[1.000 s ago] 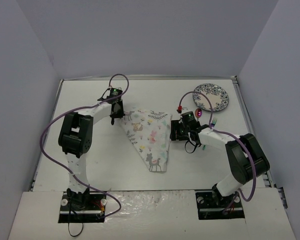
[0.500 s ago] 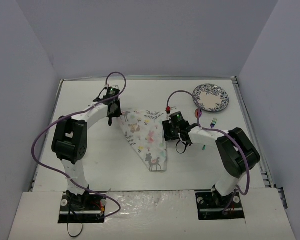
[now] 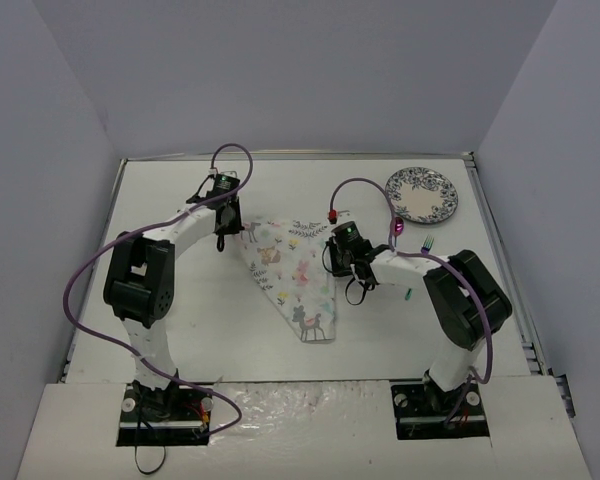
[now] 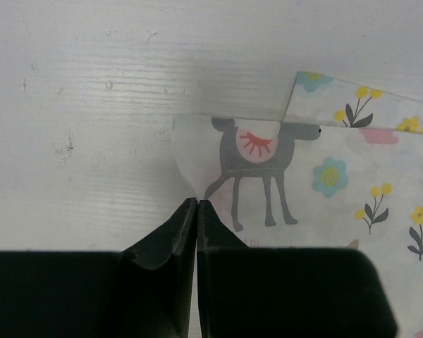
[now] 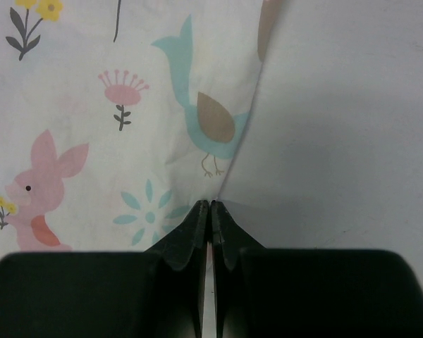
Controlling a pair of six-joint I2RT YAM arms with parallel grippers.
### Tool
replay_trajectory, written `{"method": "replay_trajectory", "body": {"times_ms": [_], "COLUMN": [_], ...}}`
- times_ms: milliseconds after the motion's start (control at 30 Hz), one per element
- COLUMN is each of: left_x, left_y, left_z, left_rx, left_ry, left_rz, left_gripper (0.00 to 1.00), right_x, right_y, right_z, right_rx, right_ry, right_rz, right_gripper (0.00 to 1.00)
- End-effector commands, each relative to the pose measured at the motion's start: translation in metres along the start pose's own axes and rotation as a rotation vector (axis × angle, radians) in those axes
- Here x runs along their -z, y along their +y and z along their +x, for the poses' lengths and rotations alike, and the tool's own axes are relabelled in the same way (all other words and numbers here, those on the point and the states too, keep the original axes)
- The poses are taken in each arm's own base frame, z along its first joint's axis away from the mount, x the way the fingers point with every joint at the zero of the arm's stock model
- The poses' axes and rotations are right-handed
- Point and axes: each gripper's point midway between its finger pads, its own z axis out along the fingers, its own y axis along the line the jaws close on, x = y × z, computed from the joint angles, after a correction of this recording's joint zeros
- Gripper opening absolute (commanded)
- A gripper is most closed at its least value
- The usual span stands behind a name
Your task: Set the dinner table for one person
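A printed cloth (image 3: 292, 272) with animals and flowers lies folded in a rough triangle in the middle of the white dinner table (image 3: 180, 330). My left gripper (image 3: 225, 240) sits at the cloth's upper left corner. In the left wrist view, the left gripper (image 4: 197, 203) is shut, pinching the curled edge of the cloth (image 4: 282, 183) beside a grey llama print. My right gripper (image 3: 334, 268) is at the cloth's right edge. The right wrist view shows the right gripper (image 5: 210, 205) shut on the edge of the cloth (image 5: 127, 141), just below a teal bird.
A blue-patterned plate (image 3: 422, 194) stands at the back right. Near it lie a magenta spoon (image 3: 396, 228) and a purple fork (image 3: 427, 243). A small green piece (image 3: 407, 295) lies beside my right forearm. Grey walls enclose the table on three sides.
My right arm has swung left from near the spoon to the cloth's right edge, and its jaws have closed there. The left gripper shifted slightly and stays shut.
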Motion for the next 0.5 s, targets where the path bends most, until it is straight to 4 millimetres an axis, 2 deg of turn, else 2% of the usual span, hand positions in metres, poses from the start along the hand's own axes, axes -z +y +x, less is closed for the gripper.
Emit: {"method": "replay_trajectory", "body": {"times_ms": [0, 133, 200, 300, 467], "left_x": [0.011, 0.015, 0.017, 0.015, 0.007], "left_y": [0.010, 0.029, 0.032, 0.041, 0.058], "left_z": [-0.020, -0.027, -0.027, -0.024, -0.013], "left_rx": [0.018, 0.045, 0.048, 0.065, 0.090], "left_ry": [-0.061, -0.070, -0.073, -0.061, -0.030], "left_rz": [-0.040, -0.089, -0.101, -0.125, -0.169], "left_gripper": [0.00, 0.00, 0.00, 0.00, 0.00], "right_x": [0.013, 0.049, 0.056, 0.074, 0.082], "right_y": [-0.016, -0.034, -0.035, -0.045, -0.055], "right_z": [0.026, 0.001, -0.005, -0.003, 0.008], "right_rx": [-0.015, -0.044, -0.058, -0.116, -0.189], "right_ry": [0.090, 0.032, 0.020, 0.020, 0.039], "right_rz": [0.084, 0.183, 0.193, 0.212, 0.199], "right_gripper": [0.00, 0.00, 0.00, 0.00, 0.00]}}
